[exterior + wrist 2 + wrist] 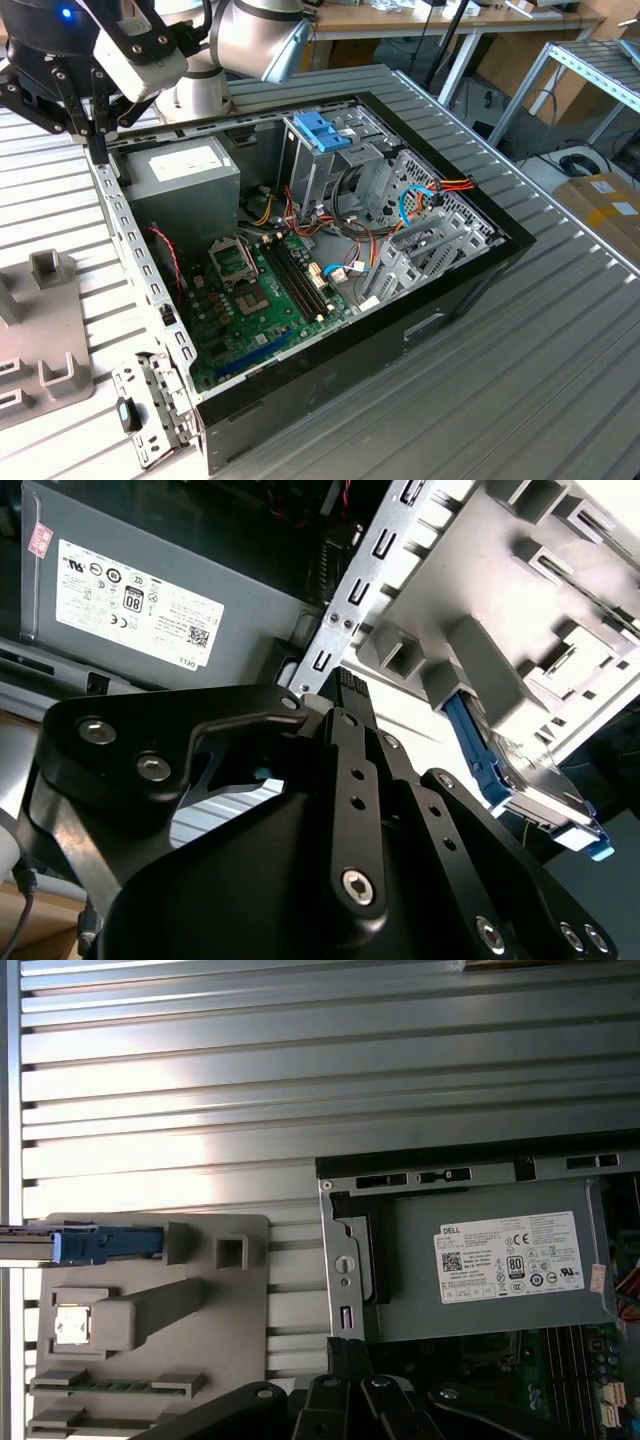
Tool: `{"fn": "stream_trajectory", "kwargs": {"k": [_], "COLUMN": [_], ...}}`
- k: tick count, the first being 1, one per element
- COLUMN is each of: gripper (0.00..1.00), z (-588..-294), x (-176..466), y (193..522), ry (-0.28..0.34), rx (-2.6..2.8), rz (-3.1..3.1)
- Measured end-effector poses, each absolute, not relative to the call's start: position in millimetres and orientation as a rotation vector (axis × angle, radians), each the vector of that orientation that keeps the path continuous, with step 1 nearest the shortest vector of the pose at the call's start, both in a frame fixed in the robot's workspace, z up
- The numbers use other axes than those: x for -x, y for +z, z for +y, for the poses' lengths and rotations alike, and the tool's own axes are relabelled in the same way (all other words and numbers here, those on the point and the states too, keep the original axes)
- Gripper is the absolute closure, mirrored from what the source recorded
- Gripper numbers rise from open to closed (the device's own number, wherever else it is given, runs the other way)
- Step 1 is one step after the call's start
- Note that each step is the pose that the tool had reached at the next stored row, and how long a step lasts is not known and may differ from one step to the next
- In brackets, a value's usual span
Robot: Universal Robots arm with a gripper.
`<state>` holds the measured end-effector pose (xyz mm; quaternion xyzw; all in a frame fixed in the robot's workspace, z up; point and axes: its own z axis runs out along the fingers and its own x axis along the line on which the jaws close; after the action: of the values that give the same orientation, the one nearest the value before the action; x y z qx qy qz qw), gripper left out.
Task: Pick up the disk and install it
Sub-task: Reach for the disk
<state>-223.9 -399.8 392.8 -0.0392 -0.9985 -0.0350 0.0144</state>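
Observation:
The disk [85, 1244] stands on edge in a slot of the grey holder [235, 1310] on the slatted table, beside the open computer case; its blue frame faces me. In the second wrist view the disk [535, 780] shows its silver face and blue frame under the holder's grey blocks [480, 660]. My gripper [97, 152] hangs over the case's corner next to the power supply, at the exterior view's left. Its black fingers [348, 690] are shut with nothing between them, well apart from the disk.
The open black case [470, 290] holds a grey power supply box [185, 185] with a white label, a green motherboard [265, 290], cables and a blue latch on a metal cage [322, 130]. A metal bracket [150, 400] is attached to the case back.

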Motion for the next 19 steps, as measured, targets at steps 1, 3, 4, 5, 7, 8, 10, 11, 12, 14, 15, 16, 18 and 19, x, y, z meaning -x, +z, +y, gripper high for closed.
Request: {"fn": "stream_trajectory", "kwargs": {"k": [1, 3, 4, 5, 7, 8, 10, 11, 12, 14, 15, 16, 18, 19], "gripper": [0.89, 0.89, 0.89, 0.89, 0.89, 0.89, 0.89, 0.89, 0.89, 0.89, 0.89, 0.89, 0.89, 0.89], "z": [-400, -400, -400, -400, -400, -400, -400, -400, -400, -400, -400, -400, -400, -400], "x": [224, 225, 225, 226, 226, 227, 227, 227, 227, 229, 232, 233, 234, 236], "y": [393, 393, 393, 393, 393, 393, 393, 393, 393, 393, 393, 393, 393, 393], "ry": [-0.109, -0.109, -0.109, -0.109, -0.109, -0.109, -0.109, -0.109, -0.109, -0.109, -0.109, -0.109, -0.109, -0.109], "rx": [0.122, 0.122, 0.122, 0.122, 0.122, 0.122, 0.122, 0.122, 0.122, 0.122, 0.122, 0.122, 0.122, 0.122], "rz": [-3.109, -3.109, -3.109, -3.109, -3.109, -3.109, -3.109, -3.109, -3.109, -3.109, -3.109, -3.109, -3.109, -3.109]}}
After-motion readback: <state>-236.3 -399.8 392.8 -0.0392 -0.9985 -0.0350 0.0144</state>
